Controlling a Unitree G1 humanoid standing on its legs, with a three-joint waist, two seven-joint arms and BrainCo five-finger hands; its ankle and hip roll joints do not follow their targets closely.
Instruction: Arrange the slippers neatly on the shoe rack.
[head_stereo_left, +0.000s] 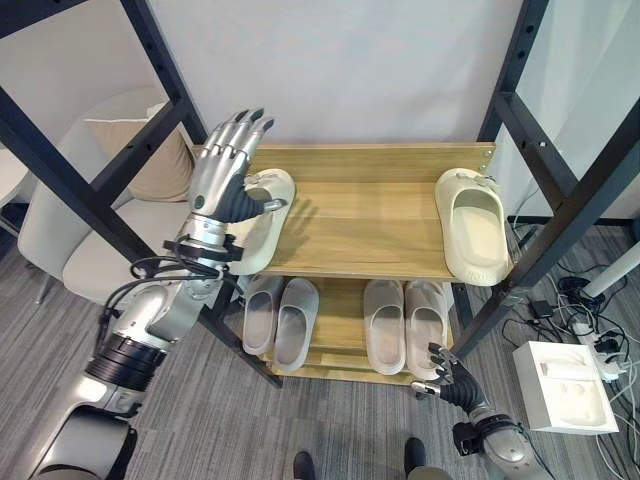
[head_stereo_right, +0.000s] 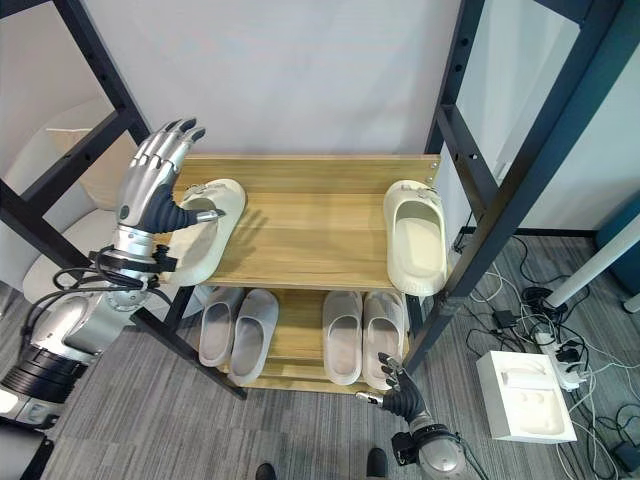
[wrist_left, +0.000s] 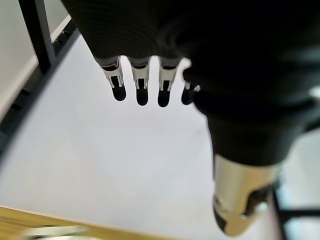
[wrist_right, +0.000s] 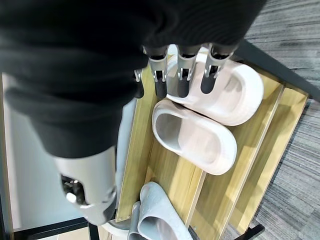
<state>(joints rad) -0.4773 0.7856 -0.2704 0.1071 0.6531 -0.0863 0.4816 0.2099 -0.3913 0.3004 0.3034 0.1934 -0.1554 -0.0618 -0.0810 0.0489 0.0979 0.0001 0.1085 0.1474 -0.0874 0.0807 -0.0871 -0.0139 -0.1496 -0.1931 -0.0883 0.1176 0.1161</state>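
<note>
Two cream slippers lie far apart on the wooden top shelf (head_stereo_left: 370, 215) of the shoe rack. One slipper (head_stereo_left: 265, 235) is at the left end, the other (head_stereo_left: 475, 225) at the right end. My left hand (head_stereo_left: 225, 165) is raised over the left slipper with its fingers (wrist_left: 141, 82) straight and open, and it partly hides that slipper. On the lower shelf a grey pair (head_stereo_left: 282, 320) rests at the left and a white pair (head_stereo_left: 405, 325) at the right. My right hand (head_stereo_left: 452, 383) hangs low by the rack's right front corner, open and empty, its fingers (wrist_right: 183, 75) pointing at the white pair (wrist_right: 200, 142).
Black frame posts (head_stereo_left: 545, 240) slant past both ends of the rack. A pale chair with a beige cushion (head_stereo_left: 165, 160) stands at the left. A white box (head_stereo_left: 565, 385) and cables lie on the grey carpet at the right.
</note>
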